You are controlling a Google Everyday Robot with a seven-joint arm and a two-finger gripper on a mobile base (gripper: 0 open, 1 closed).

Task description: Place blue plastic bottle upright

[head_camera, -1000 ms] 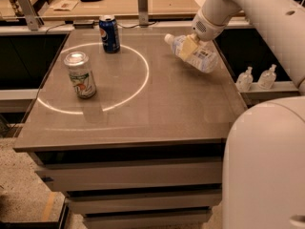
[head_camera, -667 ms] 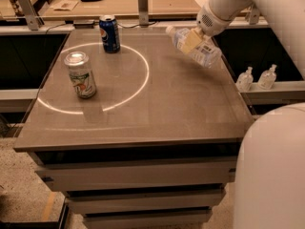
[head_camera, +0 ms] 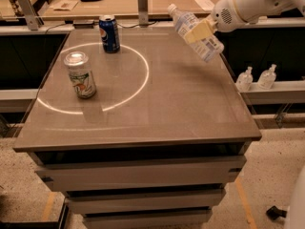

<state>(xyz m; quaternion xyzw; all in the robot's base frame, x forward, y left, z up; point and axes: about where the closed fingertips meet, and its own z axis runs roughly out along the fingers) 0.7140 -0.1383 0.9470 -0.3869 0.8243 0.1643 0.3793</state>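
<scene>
The blue plastic bottle (head_camera: 194,32) is clear, with a white cap at its upper left end and a pale blue-and-white label. It hangs tilted in the air above the back right part of the table (head_camera: 157,113), cap pointing up and left. My gripper (head_camera: 199,31) comes in from the upper right on a white arm and is shut on the bottle's middle with its tan fingers (head_camera: 200,30). The bottle does not touch the table.
A dark blue soda can (head_camera: 109,34) stands at the back of the table. A white and green can (head_camera: 81,74) stands at the left, on a bright ring of light. Two small clear pump bottles (head_camera: 256,78) sit on a ledge to the right.
My gripper has carried the bottle higher up and away from the surface. The bottle now tilts more steeply, cap upward. The cans have not moved.
</scene>
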